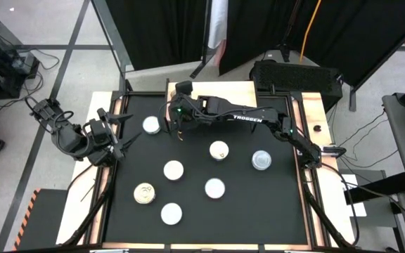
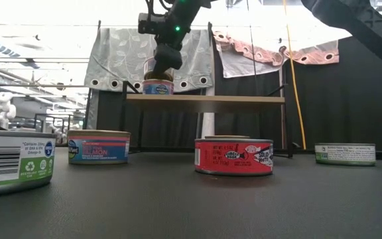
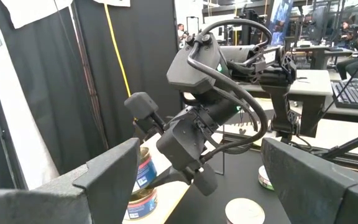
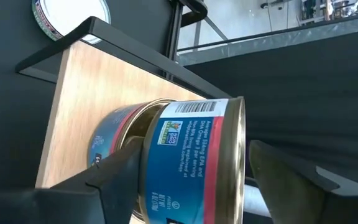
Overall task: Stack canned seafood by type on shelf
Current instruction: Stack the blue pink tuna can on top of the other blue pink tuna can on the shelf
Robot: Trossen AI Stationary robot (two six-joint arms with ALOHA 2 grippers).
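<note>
Two blue-label tins (image 4: pixel 166 162) stacked at the left end of the shelf (image 2: pixel 206 101), upper one between the right gripper (image 2: pixel 161 74) fingers. Fingers (image 4: pixel 114 174) parted, straddling that tin; cannot tell if gripping or merely alongside. Seven more tins loose on the black table (image 1: pixel 188 211), incl. blue salmon tin (image 2: pixel 99 147) and red tin (image 2: pixel 234 157). Left gripper (image 1: pixel 114 133) parked at the table's left edge, wide open, empty.

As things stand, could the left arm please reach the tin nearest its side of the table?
Probably yes: the left claw is open, and bare mat separates it from the tin.
</note>
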